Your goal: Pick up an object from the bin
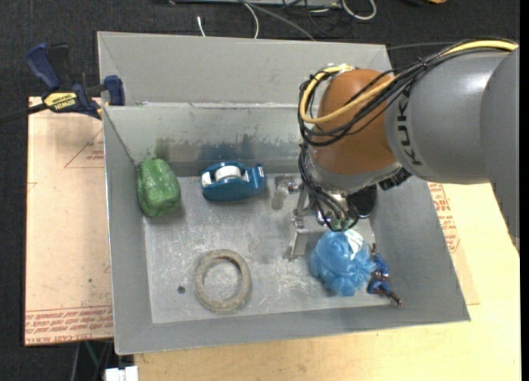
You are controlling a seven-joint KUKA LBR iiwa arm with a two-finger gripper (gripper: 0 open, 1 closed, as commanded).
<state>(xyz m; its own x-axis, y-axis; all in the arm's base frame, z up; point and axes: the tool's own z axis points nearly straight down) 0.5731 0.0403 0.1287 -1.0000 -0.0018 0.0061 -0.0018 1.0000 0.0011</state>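
Note:
My gripper (290,216) hangs low over the bin floor right of the middle, under the arm's orange cover. Its two metal fingers stand apart, open, with only bare floor between them. A blue crumpled lump (339,262) lies just right of the nearer finger, close to it; I cannot tell if they touch. A blue tape dispenser (233,181) with a white roll lies a little left of the farther finger, by the back wall.
A green bumpy lump (158,188) sits at the back left. A pale flat ring (222,280) lies near the front, left of the middle. A small blue and red thing (381,280) pokes out beside the blue lump at the front right.

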